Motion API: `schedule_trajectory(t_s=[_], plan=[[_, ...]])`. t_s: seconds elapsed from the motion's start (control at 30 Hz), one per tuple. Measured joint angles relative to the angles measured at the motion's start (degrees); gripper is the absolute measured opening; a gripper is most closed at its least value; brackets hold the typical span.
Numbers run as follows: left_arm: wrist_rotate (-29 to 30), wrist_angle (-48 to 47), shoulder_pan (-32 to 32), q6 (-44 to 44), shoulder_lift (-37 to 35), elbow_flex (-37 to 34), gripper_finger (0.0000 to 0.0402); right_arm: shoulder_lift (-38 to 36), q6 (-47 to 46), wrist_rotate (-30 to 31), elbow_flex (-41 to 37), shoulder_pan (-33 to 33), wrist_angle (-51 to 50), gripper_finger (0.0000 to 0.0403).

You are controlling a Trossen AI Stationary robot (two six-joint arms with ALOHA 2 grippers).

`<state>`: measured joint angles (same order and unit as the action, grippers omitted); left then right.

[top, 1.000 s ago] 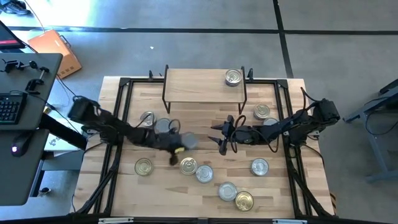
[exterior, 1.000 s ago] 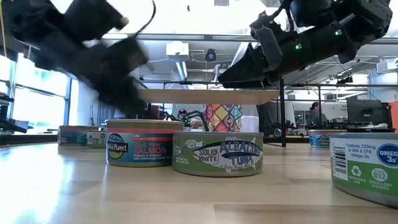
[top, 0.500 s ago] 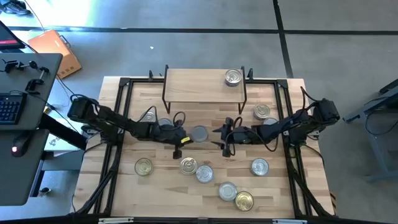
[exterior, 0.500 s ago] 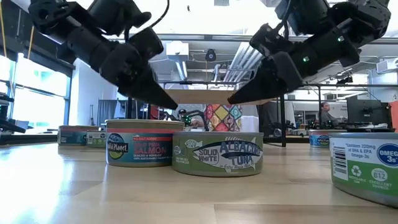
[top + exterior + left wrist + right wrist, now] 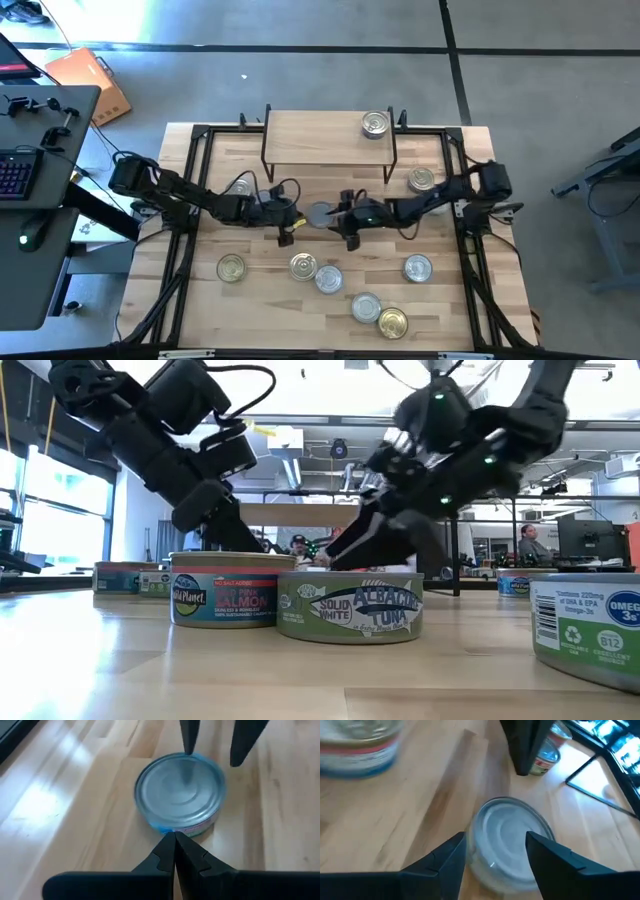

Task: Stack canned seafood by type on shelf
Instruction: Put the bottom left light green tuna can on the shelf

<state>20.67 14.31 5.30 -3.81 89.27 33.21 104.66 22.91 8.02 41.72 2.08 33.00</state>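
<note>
A plain silver can [image 5: 320, 213] stands flat on the table in front of the shelf [image 5: 320, 140], between my two grippers. My left gripper [image 5: 299, 217] is shut, its tips at the can's left side [image 5: 180, 790]. My right gripper [image 5: 336, 214] is open and comes in from the right. Its fingers [image 5: 452, 857] are just above the can's right edge. One silver can [image 5: 375, 124] sits on the shelf's right end. My left gripper has its shut fingertips [image 5: 174, 840] against the silver can's side wall [image 5: 175, 829], on the side facing the table's left edge. It comes slanting down from the left. The can stands flat on its base. My right gripper may touch the can; I cannot tell.
Several more cans lie loose on the table: at the front [image 5: 303, 266], [image 5: 366, 307], [image 5: 392, 321], at the left [image 5: 231, 267] and at the right [image 5: 417, 268], [image 5: 421, 180]. In the low view the green can at the right edge stands nearest.
My shut left gripper has moved toward the shelf and has slid the silver can along the table to the middle, where it now rests. My right gripper has come down and leftward to the can, rolling its wrist, until its fingers are just above the can's right edge.
</note>
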Motion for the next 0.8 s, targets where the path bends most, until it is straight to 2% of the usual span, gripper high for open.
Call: schedule_trajectory(t_s=[0.13,0.23,0.4,0.5,0.67,0.8], plan=[[-0.3,-0.39,0.02,-1.4,0.0,-0.02,0.0,-0.7,-7.19,1.43,3.04,-1.66,-4.58,0.0192],[-2.5,-0.56,-0.08,-1.46,0.43,-0.03,0.0,-3.88,-12.53,1.02,4.31,-2.8,-11.38,0.0203],[-5.15,-0.16,-0.75,-1.13,1.25,-0.97,0.0,-7.61,-16.88,0.87,8.26,-4.51,-28.42,0.0267],[-5.19,2.03,-1.53,-1.19,3.3,-0.94,0.0,-7.02,-17.95,-1.19,9.77,-5.47,-34.1,0.0316],[-6.01,8.54,-2.82,0.91,8.38,-0.9,0.0,-1.96,-15.76,-6.03,9.85,-6.2,-31.2,0.0374],[-5.98,13.05,-3.74,1.1,12.28,-0.05,0.0,2.49,-15.11,-7.61,10.03,-6.22,-22.63,0.0386]])
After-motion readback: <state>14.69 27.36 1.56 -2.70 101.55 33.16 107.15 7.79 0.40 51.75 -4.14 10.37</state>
